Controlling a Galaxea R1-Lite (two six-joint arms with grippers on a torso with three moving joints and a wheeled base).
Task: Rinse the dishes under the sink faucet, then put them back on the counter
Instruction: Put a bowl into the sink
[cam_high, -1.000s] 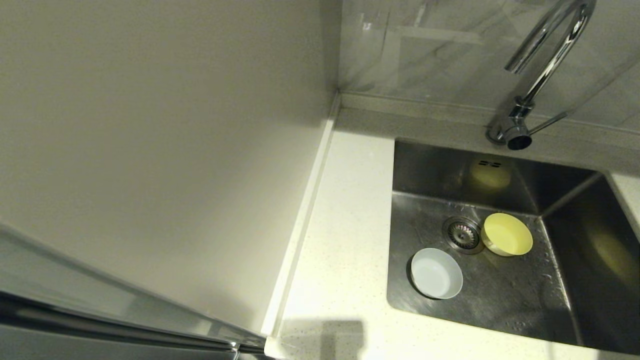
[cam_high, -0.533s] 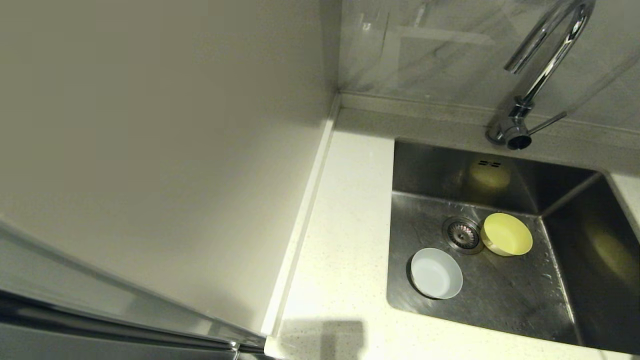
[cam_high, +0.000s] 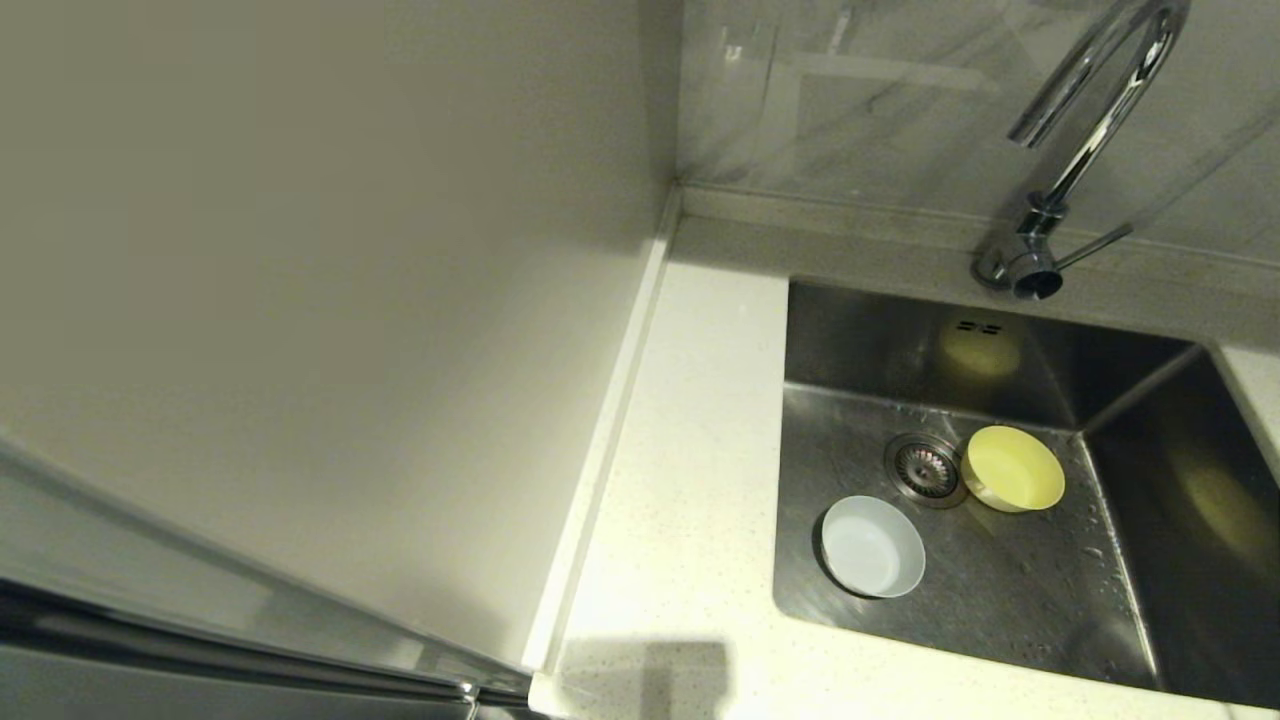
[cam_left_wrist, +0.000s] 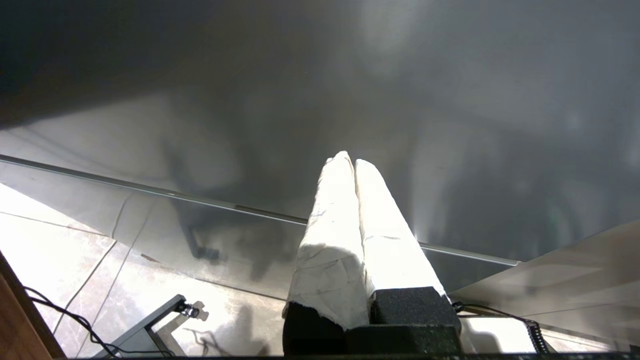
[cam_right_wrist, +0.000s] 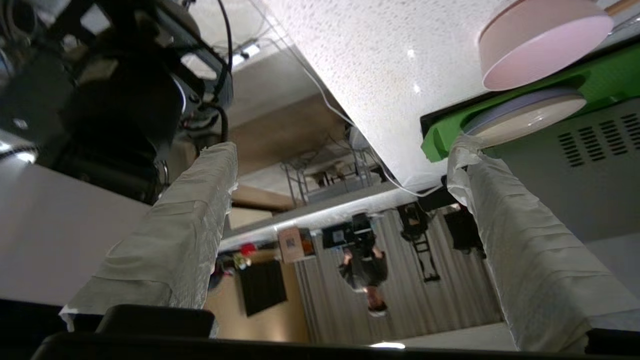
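In the head view the sink (cam_high: 1130, 560) holds two of the dishes: a pale blue-grey bowl (cam_high: 872, 547) near its front left corner and a yellow bowl (cam_high: 1013, 468) beside the drain strainer (cam_high: 925, 468). Both stand upright. The faucet (cam_high: 1090, 120) arches over the back rim, and no water runs from it. Neither arm shows in that view. In the right wrist view a pale pink bowl (cam_right_wrist: 542, 40) stands on the speckled counter (cam_right_wrist: 390, 75), and my right gripper (cam_right_wrist: 342, 150) is open, empty and clear of the bowl. My left gripper (cam_left_wrist: 350, 160) is shut on nothing, parked low before a grey panel.
A strip of counter (cam_high: 690, 450) runs between the sink and the cream wall panel (cam_high: 300, 300). The faucet's thin lever (cam_high: 1095, 247) points right. Beside the pale pink bowl lies a green board (cam_right_wrist: 500, 115) carrying a pale plate (cam_right_wrist: 525, 115), next to a grey vented appliance (cam_right_wrist: 595, 145).
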